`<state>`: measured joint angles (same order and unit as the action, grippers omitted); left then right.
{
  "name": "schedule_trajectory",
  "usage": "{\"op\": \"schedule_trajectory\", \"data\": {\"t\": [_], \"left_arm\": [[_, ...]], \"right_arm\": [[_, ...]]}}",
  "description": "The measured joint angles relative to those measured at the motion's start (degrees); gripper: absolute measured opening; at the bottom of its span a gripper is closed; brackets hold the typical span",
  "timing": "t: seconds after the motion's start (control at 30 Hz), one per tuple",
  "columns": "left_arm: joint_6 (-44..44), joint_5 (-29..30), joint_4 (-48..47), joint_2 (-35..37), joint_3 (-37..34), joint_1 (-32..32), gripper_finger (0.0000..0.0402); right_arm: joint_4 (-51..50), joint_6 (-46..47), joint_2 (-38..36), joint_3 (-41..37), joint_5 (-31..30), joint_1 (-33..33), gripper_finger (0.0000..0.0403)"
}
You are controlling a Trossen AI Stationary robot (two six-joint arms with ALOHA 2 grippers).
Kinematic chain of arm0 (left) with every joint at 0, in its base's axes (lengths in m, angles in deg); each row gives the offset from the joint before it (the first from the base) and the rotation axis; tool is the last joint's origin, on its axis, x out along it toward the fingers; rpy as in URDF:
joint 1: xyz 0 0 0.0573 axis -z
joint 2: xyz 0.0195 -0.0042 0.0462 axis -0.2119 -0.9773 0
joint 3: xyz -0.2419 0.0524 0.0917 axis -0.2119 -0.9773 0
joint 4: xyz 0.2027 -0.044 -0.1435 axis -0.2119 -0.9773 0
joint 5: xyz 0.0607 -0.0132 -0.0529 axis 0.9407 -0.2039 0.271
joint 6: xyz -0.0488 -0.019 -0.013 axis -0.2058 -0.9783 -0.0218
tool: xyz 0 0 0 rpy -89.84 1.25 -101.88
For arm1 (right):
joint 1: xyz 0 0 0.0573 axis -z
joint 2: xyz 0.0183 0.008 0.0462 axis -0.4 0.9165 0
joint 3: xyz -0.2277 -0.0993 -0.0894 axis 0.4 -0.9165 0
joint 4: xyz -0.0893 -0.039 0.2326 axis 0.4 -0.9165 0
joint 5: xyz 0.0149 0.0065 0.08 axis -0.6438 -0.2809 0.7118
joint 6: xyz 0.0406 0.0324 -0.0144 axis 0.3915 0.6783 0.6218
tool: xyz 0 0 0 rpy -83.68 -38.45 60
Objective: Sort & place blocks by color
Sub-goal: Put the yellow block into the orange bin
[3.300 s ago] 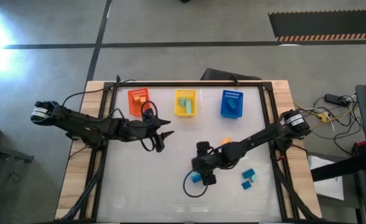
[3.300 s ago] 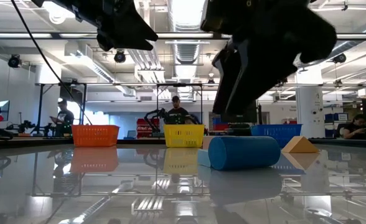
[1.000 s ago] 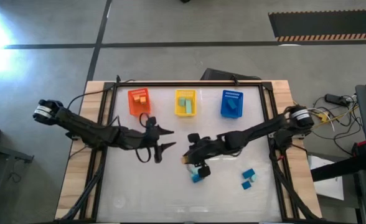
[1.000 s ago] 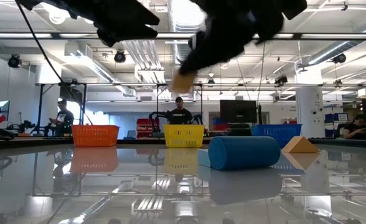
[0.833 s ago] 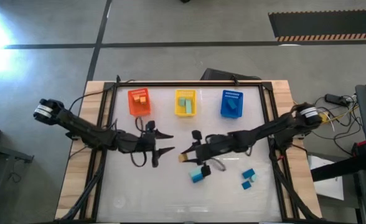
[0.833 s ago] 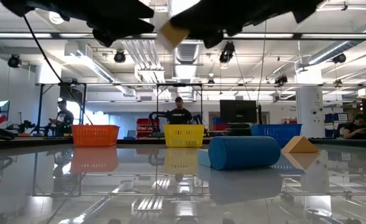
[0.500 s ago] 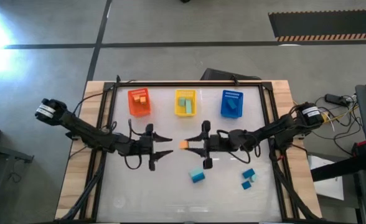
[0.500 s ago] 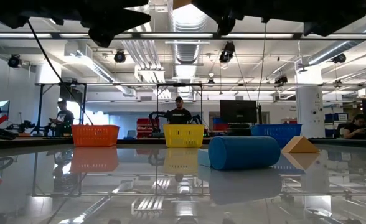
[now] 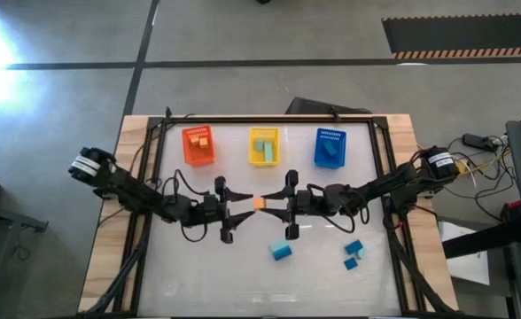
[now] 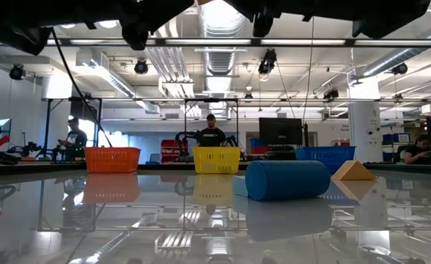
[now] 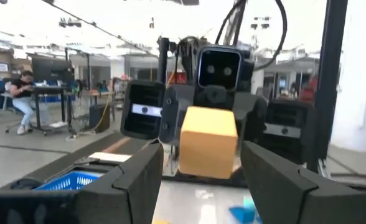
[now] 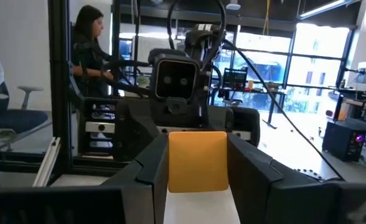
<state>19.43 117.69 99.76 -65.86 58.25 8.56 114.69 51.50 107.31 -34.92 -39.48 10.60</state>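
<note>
Handover mid-table | right gripper [image 9: 274,205] clamps orange block [image 9: 260,205] in the air | left gripper [image 9: 241,206] spread wide around it | left should close squarely on free faces before right lets go

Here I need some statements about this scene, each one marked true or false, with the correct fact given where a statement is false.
1. The right gripper holds the small orange cube between its fingers. True.
2. The left gripper is shut on that cube. False: its fingers stand open on either side of the cube in the left wrist view.
3. The yellow box-shaped bin stands between the orange bin and the blue bin. True.
4. The orange cube rests on the table. False: the low view shows it held high above the glossy white table.
5. The yellow bin contains blue blocks. False: it holds pale teal-green blocks.
</note>
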Motion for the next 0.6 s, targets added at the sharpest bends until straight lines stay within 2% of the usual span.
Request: {"op": "schedule_trajectory", "data": {"t": [0.17,0.37,0.6], "left_arm": [[0.06,-0.68,3.82,-3.95,1.39,-0.40,0.0199],[2.89,-3.45,4.04,-6.80,5.09,-0.85,0.0193],[4.68,-4.10,3.98,-6.75,5.07,-0.80,0.0142]], "right_arm": [[-0.02,0.00,0.00,0.00,0.15,0.00,0.0115],[-0.04,0.00,0.00,0.00,0.73,-0.04,0.0115],[-0.23,0.36,0.00,0.00,2.10,-0.08,0.0115]]}}
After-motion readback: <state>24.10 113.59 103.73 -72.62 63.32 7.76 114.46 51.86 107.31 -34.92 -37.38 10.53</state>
